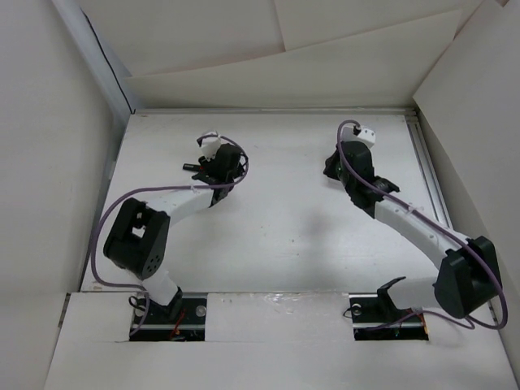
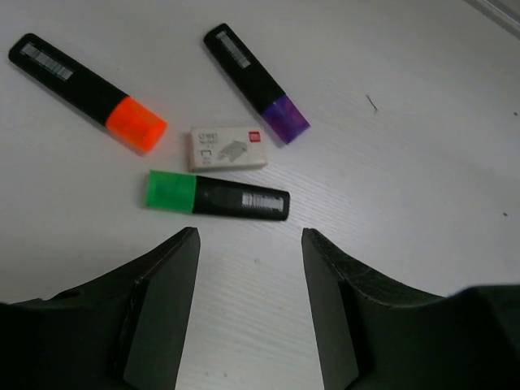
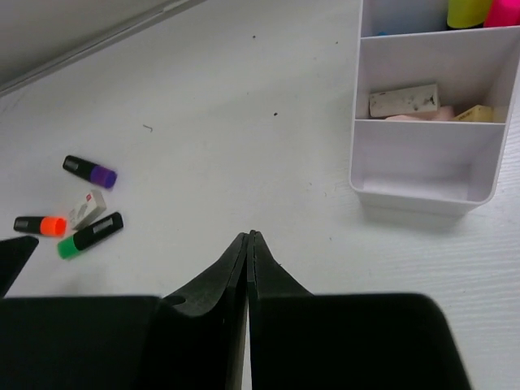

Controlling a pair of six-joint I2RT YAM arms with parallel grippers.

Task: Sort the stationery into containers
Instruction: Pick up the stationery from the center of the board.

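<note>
**Stationery (image 3: 85,210): four pieces loose, part of the job boxed**

Left wrist view first. My left gripper (image 2: 250,236) hangs with its jaws wide apart and nothing between them. Just ahead of the tips lies the green highlighter (image 2: 215,197). Beyond it is the small staple box (image 2: 227,147), close to it but not touching. Farther out, the orange highlighter (image 2: 85,89) and the purple highlighter (image 2: 256,81) fan away to either side.

Over on the right, my right gripper (image 3: 248,236) has its fingers pressed together and carries nothing. The white compartment box (image 3: 422,199) sits ahead of it, well apart from the loose cluster. Its middle cell holds erasers (image 3: 404,101), and the far cell holds yellow and pink pieces (image 3: 470,11).

My read: partly sorted, four items left, and I'd take green first.

The table (image 1: 284,236) is white and faintly grained, with plain white boards (image 1: 244,32) all round.
</note>
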